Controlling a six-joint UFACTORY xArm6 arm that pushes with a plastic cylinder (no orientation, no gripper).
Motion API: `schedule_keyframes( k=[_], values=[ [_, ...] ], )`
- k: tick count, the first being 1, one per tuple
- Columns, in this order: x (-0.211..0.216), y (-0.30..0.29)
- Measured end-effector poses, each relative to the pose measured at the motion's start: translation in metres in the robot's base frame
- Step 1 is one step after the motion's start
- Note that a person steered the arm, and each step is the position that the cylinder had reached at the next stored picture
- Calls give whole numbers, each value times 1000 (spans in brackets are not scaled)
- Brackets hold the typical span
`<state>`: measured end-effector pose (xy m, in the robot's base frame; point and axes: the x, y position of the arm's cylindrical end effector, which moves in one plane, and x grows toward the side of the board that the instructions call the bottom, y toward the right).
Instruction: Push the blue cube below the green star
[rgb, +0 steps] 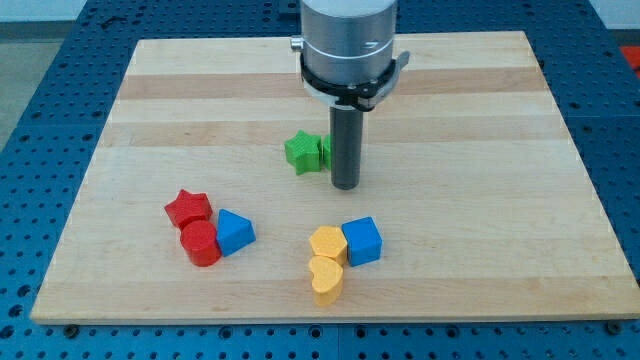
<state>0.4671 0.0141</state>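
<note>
The blue cube (362, 241) is seen on the desk (480, 120) below my tip (345, 186), well apart; the green star (303, 152) sits just left of the rod.

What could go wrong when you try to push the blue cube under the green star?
My tip stands right beside the green star, so moving off carelessly could knock the star away. The blue cube touches a yellow block, with a yellow heart just below that, so a sideways push might drag them along. Another green block is mostly hidden behind my rod; I cannot tell its shape, and I might bump it.
</note>
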Motion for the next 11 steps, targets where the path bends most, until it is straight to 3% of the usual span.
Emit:
schedule_keyframes(
  k=[5, 6, 7, 11],
  values=[
    [12, 20],
    [17, 79],
    [86, 126],
    [133, 85]
  ],
)
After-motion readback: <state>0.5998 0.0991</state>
